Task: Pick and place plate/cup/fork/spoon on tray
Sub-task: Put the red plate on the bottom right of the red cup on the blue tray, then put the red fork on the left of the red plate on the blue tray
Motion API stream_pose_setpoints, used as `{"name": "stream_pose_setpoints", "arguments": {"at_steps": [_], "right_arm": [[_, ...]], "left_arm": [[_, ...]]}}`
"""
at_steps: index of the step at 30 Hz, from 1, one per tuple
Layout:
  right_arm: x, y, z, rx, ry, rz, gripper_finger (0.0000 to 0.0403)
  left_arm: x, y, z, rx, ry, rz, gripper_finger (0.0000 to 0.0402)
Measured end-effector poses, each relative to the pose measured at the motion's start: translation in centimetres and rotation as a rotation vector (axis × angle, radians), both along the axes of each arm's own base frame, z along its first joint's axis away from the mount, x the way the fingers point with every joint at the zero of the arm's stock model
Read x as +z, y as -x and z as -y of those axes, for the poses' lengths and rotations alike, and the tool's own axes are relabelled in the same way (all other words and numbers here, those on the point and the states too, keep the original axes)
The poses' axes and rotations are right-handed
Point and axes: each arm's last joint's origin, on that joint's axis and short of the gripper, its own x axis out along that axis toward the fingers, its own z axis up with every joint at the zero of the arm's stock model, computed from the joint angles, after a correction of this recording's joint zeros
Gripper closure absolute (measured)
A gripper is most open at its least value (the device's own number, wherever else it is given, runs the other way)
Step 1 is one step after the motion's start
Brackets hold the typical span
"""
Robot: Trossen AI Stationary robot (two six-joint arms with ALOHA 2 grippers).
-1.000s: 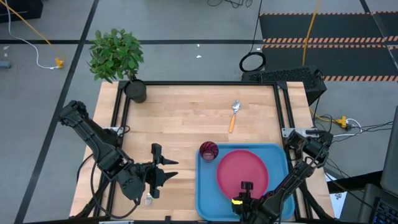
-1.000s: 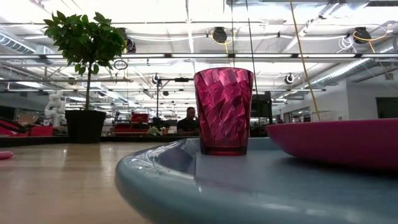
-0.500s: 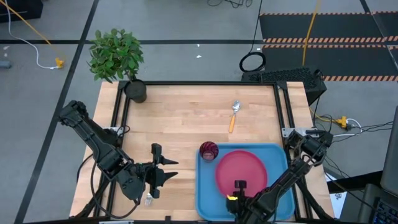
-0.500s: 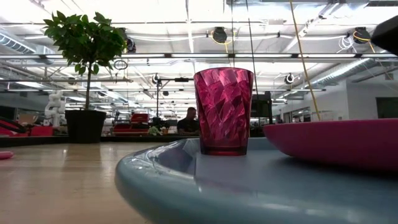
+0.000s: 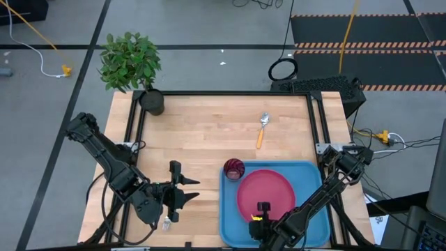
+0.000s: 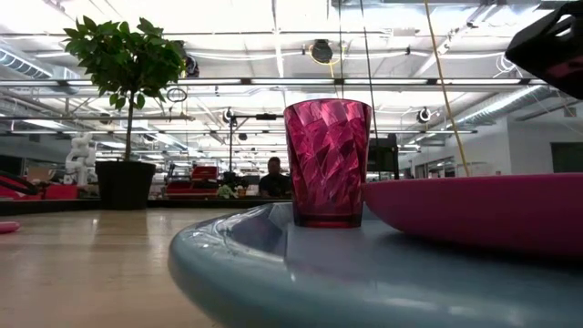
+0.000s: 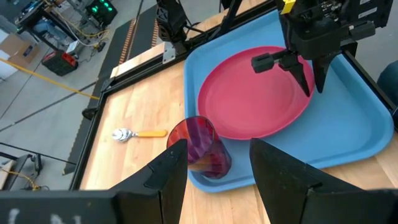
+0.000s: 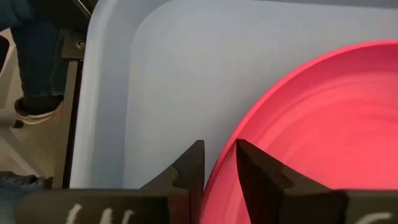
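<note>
The pinkish-red plate (image 5: 268, 192) lies in the light-blue tray (image 5: 230, 216) at the table's near right. My right gripper (image 5: 261, 211) is shut on the plate's near rim. The dark red cup (image 5: 234, 169) stands upright in the tray's far left corner, close beside the plate (image 6: 483, 210). The orange-handled spoon (image 5: 262, 129) lies on the wood beyond the tray. My left gripper (image 5: 182, 187) hovers open left of the tray, pointing at the cup (image 7: 199, 146). A small silver bit (image 5: 167, 224) shows under my left arm; whether it is the fork I cannot tell. My right gripper pinches the plate's near rim (image 8: 227, 171) between its two fingers. One finger (image 8: 189, 168) is outside over the tray floor and the other is over the plate's inner face. The fingers come slanting down from the table's near side. The plate stays low over the tray.
A potted plant (image 5: 151, 101) stands at the table's far left corner. Black rails (image 5: 317, 118) run along the table's sides. A person sits far behind the table (image 6: 276, 178), and a person's leg and shoe (image 8: 31, 62) show beside the table's edge. Bare wood lies between the spoon and the pot.
My right gripper has moved toward the table's left along the tray's near side, keeping its hold. The plate has slid left with it across the tray and now lies closer to the cup, which has stayed in place.
</note>
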Motion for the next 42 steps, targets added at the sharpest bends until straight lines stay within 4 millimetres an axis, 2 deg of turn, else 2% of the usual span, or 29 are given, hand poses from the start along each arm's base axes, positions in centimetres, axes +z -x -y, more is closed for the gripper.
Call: {"name": "stream_pose_setpoints", "arguments": {"at_steps": [8,12,22,28,33,42], "right_arm": [[1.8,0.1,0.1,0.007,-0.040,0.049,0.0318],[3.3,0.3,0.3,0.015,-0.050,0.091,0.0318],[8.3,1.3,1.5,0.089,-0.056,0.211,0.0318],[10.9,2.3,2.8,0.067,-0.044,0.269,0.0318],[11.9,2.7,3.5,0.034,-0.017,0.300,0.0318],[11.8,2.6,3.9,0.034,0.003,0.282,0.0318]], "left_arm": [[-0.1,0.1,-0.1,0.055,0.091,0.006,0.0227],[-1.0,0.6,-0.5,0.153,0.169,-0.052,0.0227],[-7.3,2.7,-1.1,0.393,0.403,-0.275,0.0227],[-9.7,3.6,-1.4,0.540,0.585,-0.396,0.0227],[-10.7,4.1,-1.5,0.650,0.709,-0.472,0.0227],[-13.3,6.1,-1.1,0.821,0.825,-0.614,0.0227]]}}
